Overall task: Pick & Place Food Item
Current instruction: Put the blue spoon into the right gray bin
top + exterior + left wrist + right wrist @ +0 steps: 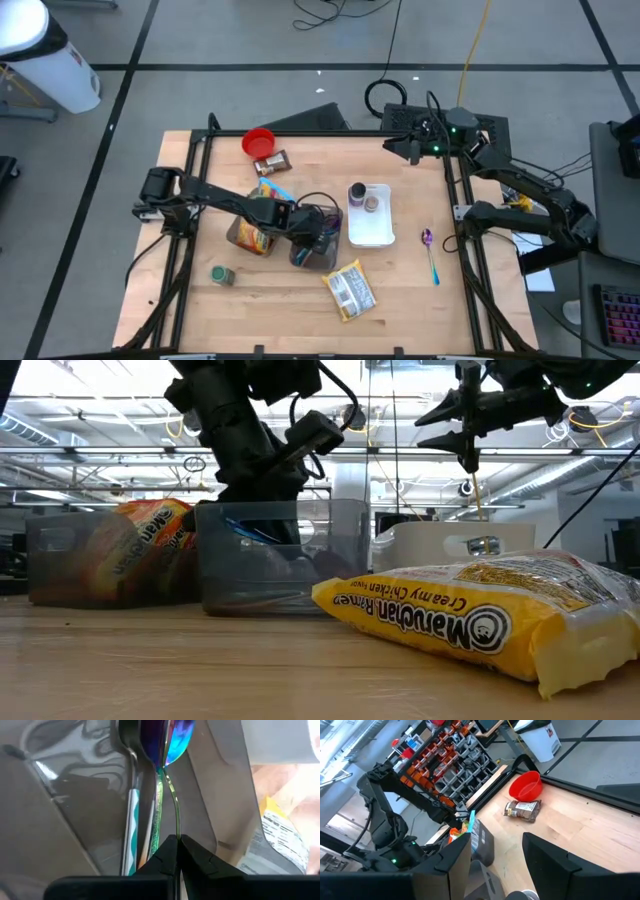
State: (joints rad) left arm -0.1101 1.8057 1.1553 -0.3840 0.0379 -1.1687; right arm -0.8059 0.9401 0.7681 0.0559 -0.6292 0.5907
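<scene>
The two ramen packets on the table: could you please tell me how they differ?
The yellow ramen packet lies flat on the bare table, near its front edge. The orange ramen packet sits inside a clear bin, beside the left gripper, and shows only partly. Both are printed noodle packs, untouched by the fingers.

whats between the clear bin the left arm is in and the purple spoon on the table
In the high view, the white tray with a small jar sits between the clear bin and the purple spoon.

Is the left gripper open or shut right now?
Shut: left gripper pinches an iridescent spoon's thin handle inside the clear bin.
</scene>
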